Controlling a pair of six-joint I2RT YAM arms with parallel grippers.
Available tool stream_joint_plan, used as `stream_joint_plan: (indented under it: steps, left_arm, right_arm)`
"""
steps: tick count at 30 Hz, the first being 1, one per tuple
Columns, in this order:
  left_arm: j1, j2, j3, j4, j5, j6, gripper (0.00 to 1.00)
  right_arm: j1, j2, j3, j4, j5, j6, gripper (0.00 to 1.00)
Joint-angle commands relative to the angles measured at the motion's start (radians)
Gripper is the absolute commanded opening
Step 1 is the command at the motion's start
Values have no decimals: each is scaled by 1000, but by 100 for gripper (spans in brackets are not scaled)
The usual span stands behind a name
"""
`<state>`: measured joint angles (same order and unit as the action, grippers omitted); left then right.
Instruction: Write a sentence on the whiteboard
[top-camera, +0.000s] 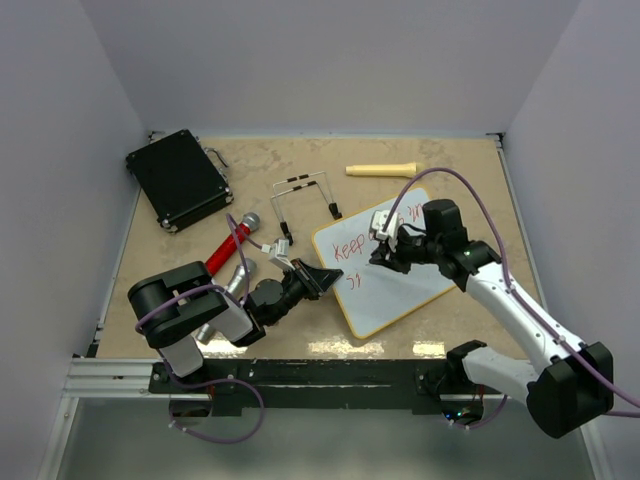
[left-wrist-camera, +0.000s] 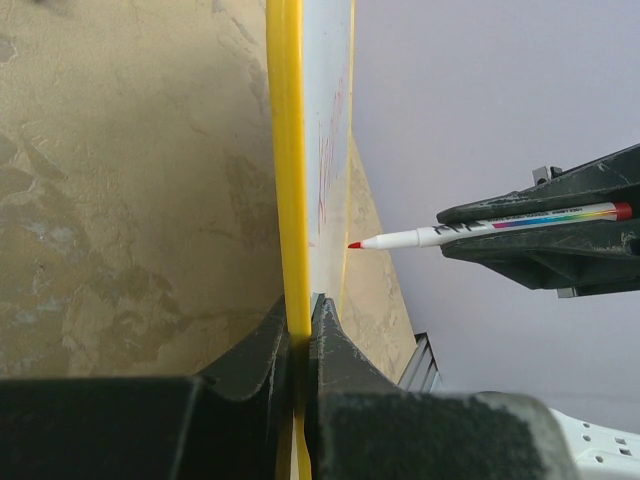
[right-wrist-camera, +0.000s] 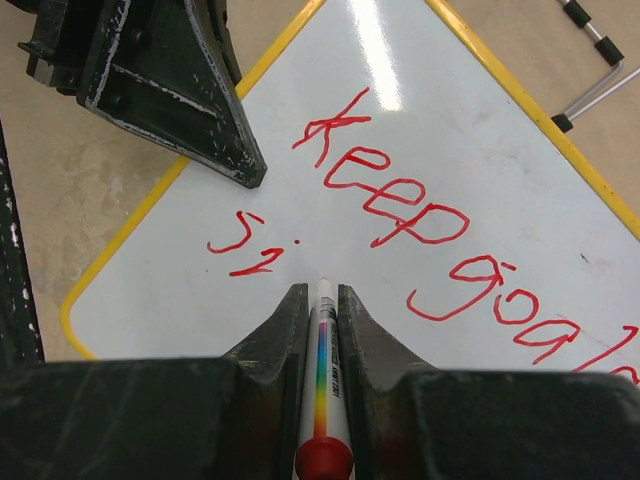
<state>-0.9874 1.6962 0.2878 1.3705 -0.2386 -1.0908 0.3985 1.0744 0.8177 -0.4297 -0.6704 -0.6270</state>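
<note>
The whiteboard (top-camera: 395, 292) is held up off the table, white with a yellow frame. The sentence (right-wrist-camera: 400, 200) is in red: "Keep goals" on the first line and a few short strokes (right-wrist-camera: 240, 250) starting a second line. My left gripper (top-camera: 325, 278) is shut on the board's left frame edge (left-wrist-camera: 288, 150), which sits between its fingers (left-wrist-camera: 330, 345). My right gripper (right-wrist-camera: 322, 295) is shut on a white marker (right-wrist-camera: 325, 370) with a rainbow stripe and red end. In the left wrist view the marker's red tip (left-wrist-camera: 353, 244) sits just off the board, right of the second-line strokes.
A black case (top-camera: 178, 178) lies at the back left. A red-handled tool (top-camera: 228, 245) and a bent wire stand (top-camera: 300, 200) lie left of the board. A tan stick (top-camera: 382, 169) lies at the back. White walls enclose the table.
</note>
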Motion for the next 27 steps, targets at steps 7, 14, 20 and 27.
stream_joint_plan:
  steps: [7, 14, 20, 27]
  left_arm:
    - [3, 28, 1, 291, 18, 131, 0]
    - [3, 40, 2, 305, 27, 126, 0]
    - [3, 39, 1, 306, 24, 127, 0]
    - [3, 29, -3, 300, 19, 134, 0]
  right_arm:
    - [5, 38, 8, 45, 9, 21, 0]
    - [16, 55, 9, 46, -31, 19, 0]
    - [29, 64, 15, 11, -58, -17, 0]
    - [33, 61, 28, -66, -28, -89, 0]
